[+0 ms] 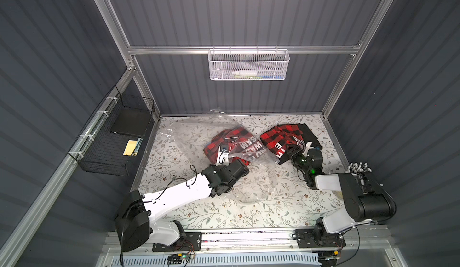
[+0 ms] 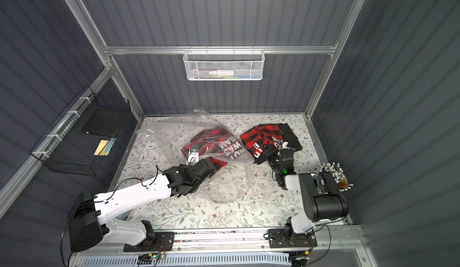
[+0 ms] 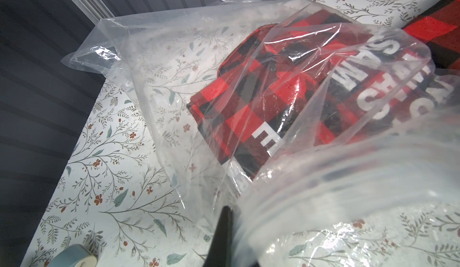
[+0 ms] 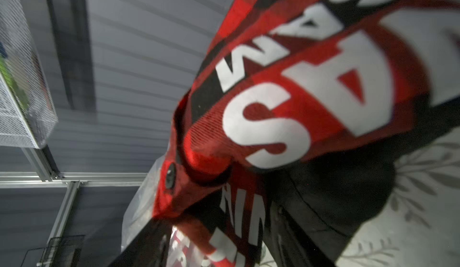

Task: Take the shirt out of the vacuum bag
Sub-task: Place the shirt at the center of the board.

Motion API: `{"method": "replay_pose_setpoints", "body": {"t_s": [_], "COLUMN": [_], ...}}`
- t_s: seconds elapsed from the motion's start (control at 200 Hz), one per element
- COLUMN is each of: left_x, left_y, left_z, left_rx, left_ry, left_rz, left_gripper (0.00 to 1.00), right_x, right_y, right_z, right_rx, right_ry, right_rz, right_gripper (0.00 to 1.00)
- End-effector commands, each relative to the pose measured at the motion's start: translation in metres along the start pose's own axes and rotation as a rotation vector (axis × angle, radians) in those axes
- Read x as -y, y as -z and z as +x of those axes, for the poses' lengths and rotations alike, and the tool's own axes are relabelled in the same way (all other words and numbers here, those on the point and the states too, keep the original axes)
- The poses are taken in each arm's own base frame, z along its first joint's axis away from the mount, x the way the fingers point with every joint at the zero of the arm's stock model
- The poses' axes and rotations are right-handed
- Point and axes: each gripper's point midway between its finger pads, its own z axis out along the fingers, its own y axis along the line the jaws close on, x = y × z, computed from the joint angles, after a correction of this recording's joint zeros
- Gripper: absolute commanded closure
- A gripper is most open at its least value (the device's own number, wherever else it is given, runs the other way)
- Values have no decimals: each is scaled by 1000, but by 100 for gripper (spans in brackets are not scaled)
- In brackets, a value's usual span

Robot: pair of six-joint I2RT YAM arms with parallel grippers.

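Observation:
The clear, crinkly vacuum bag (image 1: pixel 189 134) (image 2: pixel 169 134) (image 3: pixel 154 54) lies spread over the middle of the floral table. A red-and-black plaid shirt (image 1: pixel 231 141) (image 2: pixel 211 141) (image 3: pixel 249 91) with white lettering sits inside it. My left gripper (image 1: pixel 222 155) (image 2: pixel 193 153) (image 3: pixel 227 218) is shut on the bag's plastic at its near edge. A second plaid shirt (image 1: pixel 281 134) (image 2: pixel 263 134) (image 4: pixel 298 104) lies crumpled outside the bag to the right. My right gripper (image 1: pixel 300 148) (image 2: pixel 277 150) (image 4: pixel 214 243) stands over this shirt's near edge, jaws spread wide with cloth between them.
A white mesh basket (image 1: pixel 249 64) hangs on the back wall and a black wire basket (image 1: pixel 117 134) on the left wall. A cup of pens (image 2: pixel 336 176) stands at the table's right edge. A tape roll (image 3: pixel 74 255) lies near the left arm.

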Motion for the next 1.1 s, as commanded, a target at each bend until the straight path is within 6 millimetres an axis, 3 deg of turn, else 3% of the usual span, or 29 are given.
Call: {"method": "replay_pose_setpoints", "body": {"t_s": [0.0, 0.145, 0.365, 0.65, 0.835, 0.915, 1.096], "left_x": [-4, 1, 6, 9, 11, 11, 11], "left_y": [5, 3, 1, 0, -1, -2, -3], "left_z": [-11, -13, -13, -11, -9, -8, -6], "left_rx": [22, 20, 15, 4, -1, -3, -8], "left_ry": [-17, -23, -29, -34, -36, -38, -36], "left_rz": [-21, -14, -12, -6, -1, -2, 1], "left_gripper": [100, 100, 100, 100, 100, 100, 100], "right_x": [15, 7, -5, 6, 16, 22, 36], "right_y": [9, 12, 6, -11, -20, -23, -30], "right_z": [-18, -35, -36, -29, -34, -37, -48], "right_rx": [46, 70, 44, -8, 5, 16, 27], "right_ry": [-12, -64, -111, -231, -273, -281, -303], "right_rz": [72, 40, -18, -53, -64, -50, -40], "right_gripper": [33, 32, 31, 31, 37, 42, 79]}}
